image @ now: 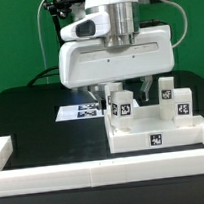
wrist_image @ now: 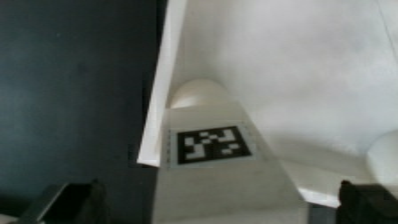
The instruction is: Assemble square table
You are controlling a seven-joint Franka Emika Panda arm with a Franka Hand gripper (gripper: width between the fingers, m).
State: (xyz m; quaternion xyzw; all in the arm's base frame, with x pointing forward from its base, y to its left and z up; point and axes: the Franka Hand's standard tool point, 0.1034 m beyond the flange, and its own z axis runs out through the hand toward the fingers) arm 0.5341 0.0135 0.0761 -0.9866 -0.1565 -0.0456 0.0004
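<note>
gripper (image: 120,91): jaws spread wide, nothing gripped; it hangs low over the table top, with one leg standing just beneath and between the fingers
fingers (wrist_image: 63,200): two dark tips show in the wrist view, one on each side of the leg, neither touching it
leg under the gripper (wrist_image: 214,135): white tagged block, upright on the table top, its black-and-white tag facing the wrist camera
table top (image: 133,137): large white square piece with a raised rim, lying flat on the black table directly below the gripper
other legs (image: 167,92): more white tagged blocks stand on the table top, off to the exterior view's right of the gripper
marker board (image: 79,111): flat on the table, beyond the gripper toward the exterior view's left
border rail (image: 96,171): long low white rail nearer the camera than the gripper
</note>
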